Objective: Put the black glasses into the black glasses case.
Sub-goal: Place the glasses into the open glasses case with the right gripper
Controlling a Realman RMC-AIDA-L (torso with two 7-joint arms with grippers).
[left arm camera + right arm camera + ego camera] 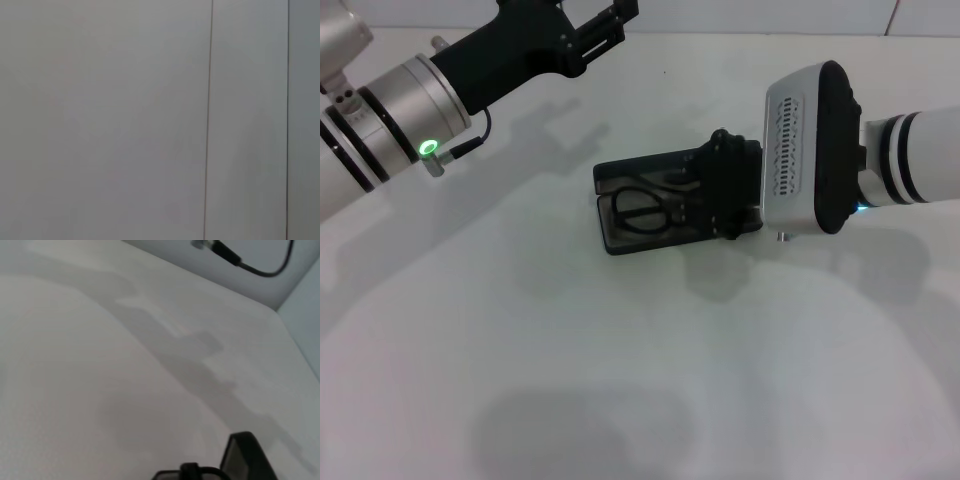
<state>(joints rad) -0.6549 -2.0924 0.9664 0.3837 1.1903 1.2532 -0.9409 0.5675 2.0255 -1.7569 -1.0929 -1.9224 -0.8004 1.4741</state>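
The black glasses case [642,171] lies open in the middle of the white table, its lid towards the far side. The black glasses [640,211] lie in its grey-lined base. My right gripper [725,188] is low over the case's right end and hides that end and part of the glasses. A corner of the case [246,459] shows in the right wrist view. My left gripper [605,32] is raised at the far left, well away from the case, open and empty. The left wrist view shows only a pale wall.
The white table [620,380] stretches all round the case. A wall stands along its far edge. A black cable [260,267] hangs from my left arm above the far left of the table.
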